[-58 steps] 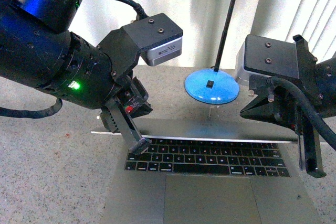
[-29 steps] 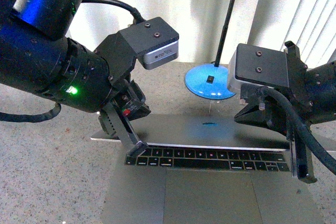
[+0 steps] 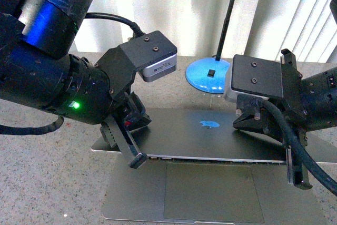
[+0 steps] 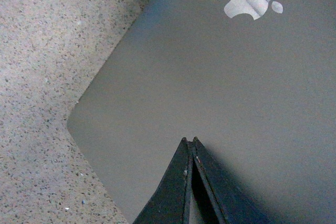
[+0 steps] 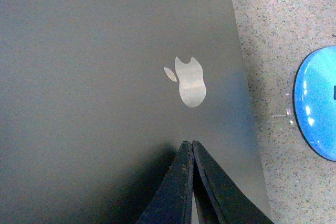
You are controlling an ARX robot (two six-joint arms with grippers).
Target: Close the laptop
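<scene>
- Laptop: lay on the speckled table straight ahead of the robot, between its two arms.
- Lid: stood partly lowered above the base, with a wide gap left along its front edge. The keys were covered. The trackpad and the palm rest remained exposed.
- Logo: faced upward at the middle of the lid and reflected blue in the front view.
- Left gripper: clenched, with both fingers pressed together and nothing between them. The tips sat at the left part of the lid, close to its front edge. Firm contact with the metal could not be confirmed.
- Right gripper: also clenched and empty. The tips sat over the right part of the lid and pointed toward the logo.
- Lamp base: a round blue disc on the table just behind the laptop, apart from it, with a thin black stem rising from it.
- Curtain: pale folds hung behind the table.
</scene>
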